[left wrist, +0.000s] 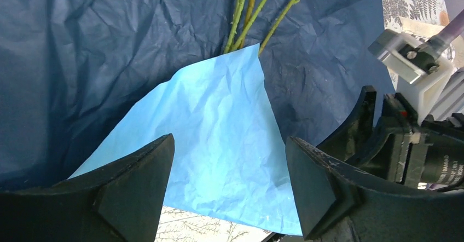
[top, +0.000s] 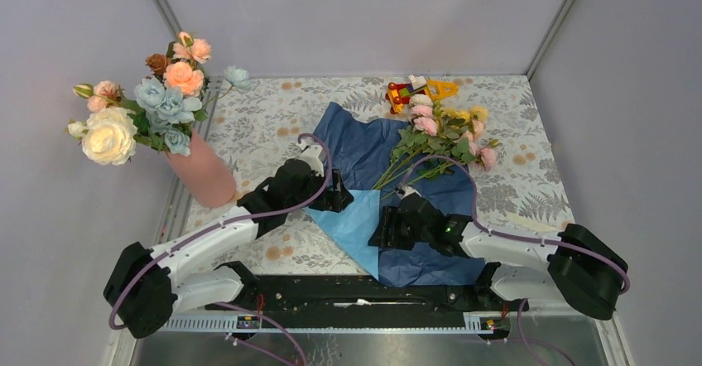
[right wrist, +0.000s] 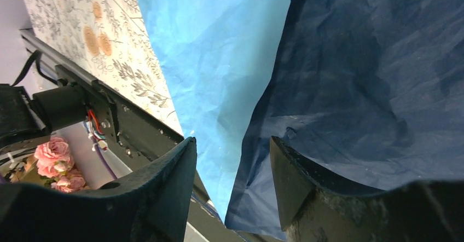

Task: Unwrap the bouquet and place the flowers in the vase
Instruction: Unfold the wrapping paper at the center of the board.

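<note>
Grey walls close in a bench (top: 273, 126) covered with a leaf-print cloth. At its middle the paper (top: 364, 146) lies spread open, navy side up, with a light-blue flap (top: 356, 221) folded over at the near edge. The flowers (top: 439, 130) lie loose on the paper, blooms toward the far right just beside a red-and-yellow toy (top: 418, 91), thin green stems (left wrist: 246, 12) running down to the tip of the flap. The vase (top: 203, 175) stands upright at the left, well apart from the flowers, and holds big peach, blue and cream blooms (top: 157, 105).

The left pincer (left wrist: 228, 140) hangs over the light-blue flap with its fingers wide apart and nothing between them. In the top view it sits at the paper's left edge (top: 338, 196).

The right pincer (right wrist: 232, 140) is low at the near part of the paper, fingers apart; the line where navy meets light blue runs toward the gap. I cannot tell whether either finger touches the sheet. From above it sits just right of the flap (top: 382, 229), near the left pincer.
</note>
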